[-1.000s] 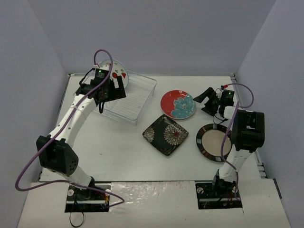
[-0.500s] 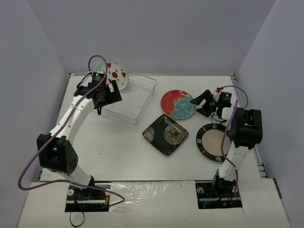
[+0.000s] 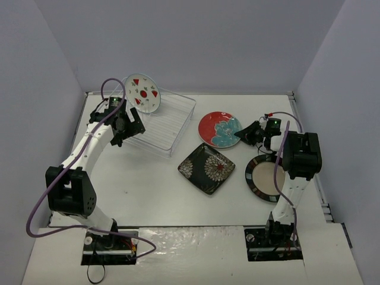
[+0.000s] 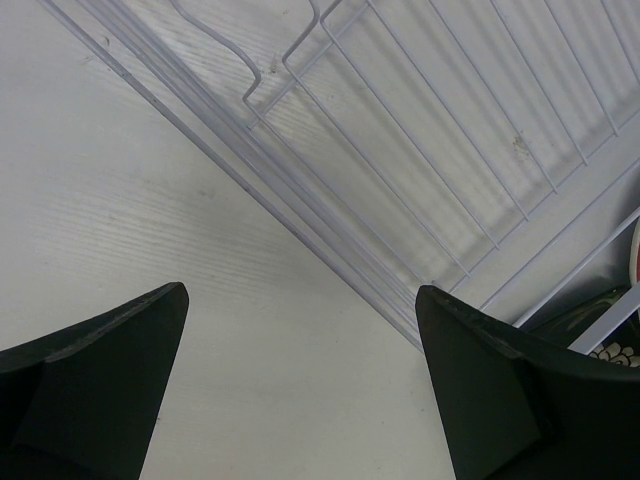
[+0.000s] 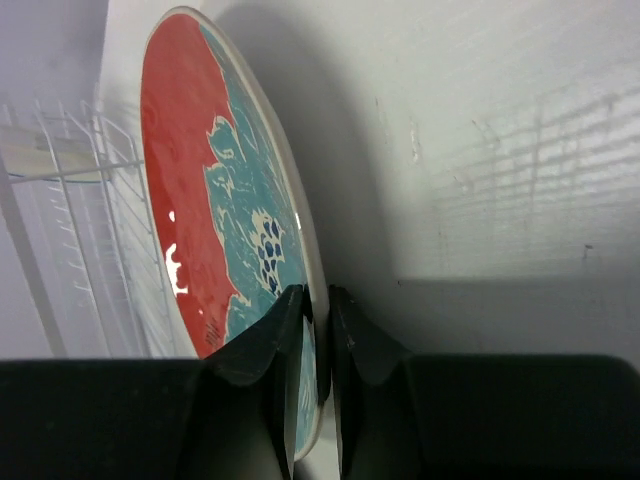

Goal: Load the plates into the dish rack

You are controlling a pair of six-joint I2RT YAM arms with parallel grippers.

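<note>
The white plate [image 3: 142, 93] with red fruit marks stands upright in the back left corner of the clear dish rack [image 3: 163, 122]. My left gripper [image 3: 127, 127] is open and holds nothing; it hovers over the table beside the rack's front left wall [image 4: 330, 240], its fingers spread wide around [image 4: 300, 292]. My right gripper [image 3: 242, 134] is shut on the right rim of the red plate with the teal flower [image 3: 218, 129], the rim pinched between the fingers [image 5: 318, 292]. The black square floral plate [image 3: 206, 168] and the dark-rimmed plate [image 3: 267, 177] lie flat on the table.
Grey walls close in the white table on three sides. The rack's wire prongs [image 4: 480, 120] cross the upper right of the left wrist view. The rack also shows behind the red plate [image 5: 200, 200] in the right wrist view. My right arm rises just right of the dark-rimmed plate.
The left gripper drew back from the white plate, which now stands alone in the rack. The right gripper slid left to the red plate and closed on its rim.
</note>
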